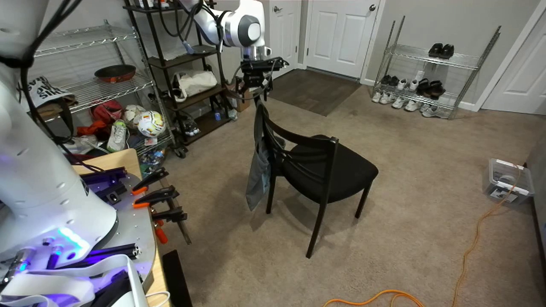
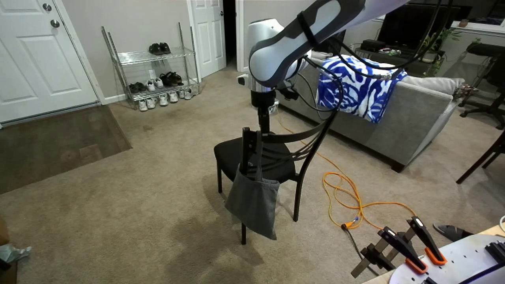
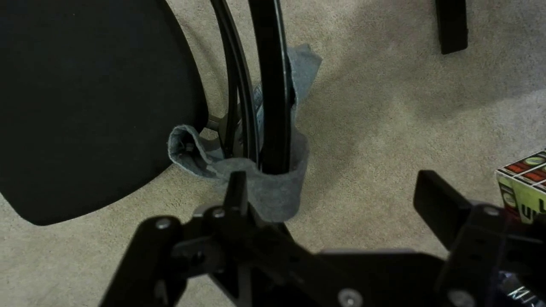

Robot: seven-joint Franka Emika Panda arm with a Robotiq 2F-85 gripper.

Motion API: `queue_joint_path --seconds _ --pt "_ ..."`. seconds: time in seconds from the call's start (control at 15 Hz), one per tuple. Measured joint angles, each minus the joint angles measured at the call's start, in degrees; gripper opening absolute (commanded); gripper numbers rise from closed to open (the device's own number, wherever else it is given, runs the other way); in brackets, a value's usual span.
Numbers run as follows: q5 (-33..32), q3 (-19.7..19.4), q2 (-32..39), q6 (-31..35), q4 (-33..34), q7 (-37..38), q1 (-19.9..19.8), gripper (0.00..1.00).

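Note:
A grey cloth bag (image 1: pixel 258 175) hangs by its strap from one corner of the black chair's backrest; the chair (image 1: pixel 341 170) stands on the carpet. In the other outside picture the bag (image 2: pixel 254 201) hangs down behind the chair seat (image 2: pixel 232 152). My gripper (image 3: pixel 333 187) is open, its fingers wide apart and holding nothing. In the wrist view the grey strap (image 3: pixel 275 196) loops round the end of the dark backrest, appearing just right of the left finger (image 3: pixel 237 187). Both exterior views put the gripper (image 2: pixel 263 120) close to the backrest's top corner; contact cannot be told.
A wire rack (image 1: pixel 435 64) with shoes stands by the wall. A grey sofa (image 2: pixel 418 118) is beyond the chair, and an orange cord (image 2: pixel 355 201) lies on the floor. Clamps (image 1: pixel 155 196) jut from the robot's table. A colourful box (image 3: pixel 527 183) shows at the wrist view's right edge.

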Motion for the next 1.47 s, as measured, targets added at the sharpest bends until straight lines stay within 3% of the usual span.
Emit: queue_joint_path --seconds 1.07,1.13,1.2,1.47 --pt "-1.84 -0.53 1.65 3.93 0.00 0.00 0.57 1.00" --pt "-2.02 -0.56 1.66 4.19 0.00 0.00 0.64 0.75" --pt "-2.20 -0.57 1.66 4.47 0.00 0.00 0.70 0.74" --pt "-2.38 -0.59 1.67 5.39 0.00 0.00 0.82 0.47"
